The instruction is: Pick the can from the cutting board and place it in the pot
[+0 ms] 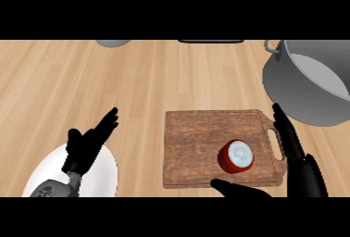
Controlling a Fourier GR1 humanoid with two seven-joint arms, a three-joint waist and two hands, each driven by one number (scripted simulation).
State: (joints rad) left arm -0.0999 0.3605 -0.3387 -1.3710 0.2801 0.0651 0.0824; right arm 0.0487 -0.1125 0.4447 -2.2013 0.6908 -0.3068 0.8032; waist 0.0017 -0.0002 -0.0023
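- Closing your right robot hand too early could tip the can; it stands on the cutting board, fingers and thumb spread around it, holding nothing.
- Lifting toward the pot beyond the board, you might clip its rim.
- Your left robot hand rests open, left of the board.

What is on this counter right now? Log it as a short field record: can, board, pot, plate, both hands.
can: red can, upright on the cutting board, toward its right side
pot: grey pot, at the far right beyond the board; no can in it
plate: white plate, at the lower left on the counter
right hand: right hand, open, fingers straight to the right of the can, thumb below it, not closed on it
left hand: left hand, open, over the plate
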